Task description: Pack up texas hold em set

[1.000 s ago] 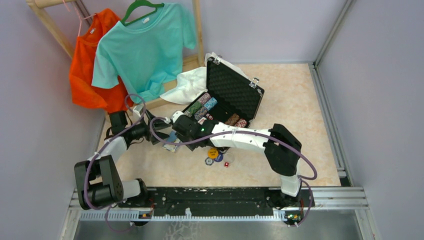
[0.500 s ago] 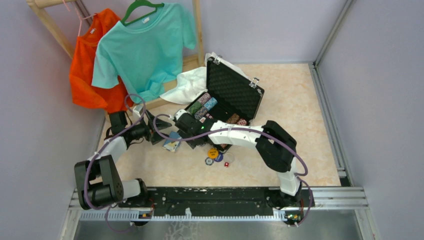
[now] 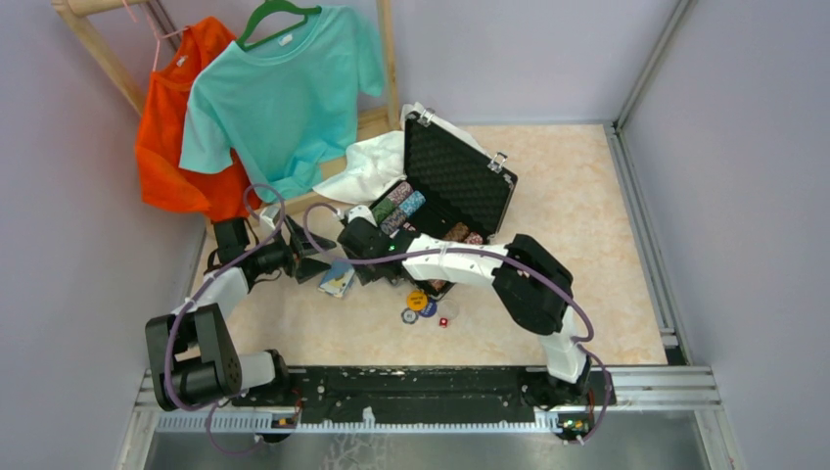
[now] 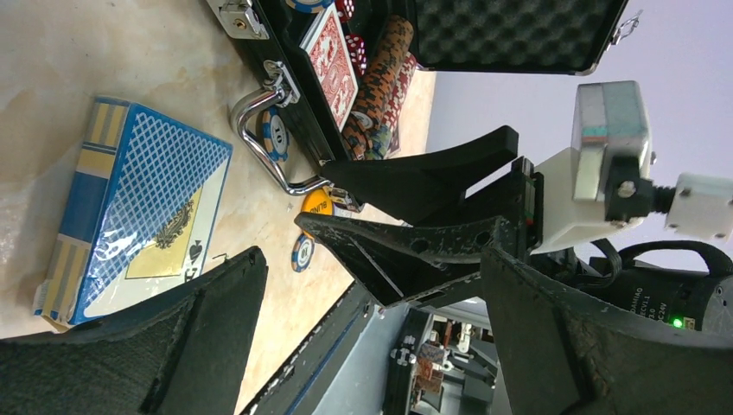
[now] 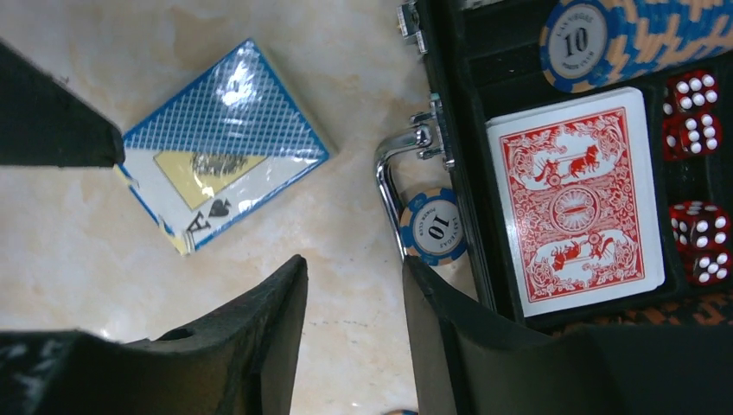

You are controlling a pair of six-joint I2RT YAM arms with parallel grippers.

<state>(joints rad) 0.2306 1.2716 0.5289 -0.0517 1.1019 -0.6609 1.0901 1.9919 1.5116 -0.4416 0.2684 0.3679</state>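
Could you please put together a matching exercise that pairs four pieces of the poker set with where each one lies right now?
Things:
1. blue card deck
2. red card deck
3. blue chip marked 10
4. red dice

Places:
A. on the table, between the handle and the front of the case
B. in a narrow slot inside the case
C. flat in a wide compartment inside the case
D. on the bare table, apart from the case

Pairs: 1-D, 2-C, 3-A, 4-B.
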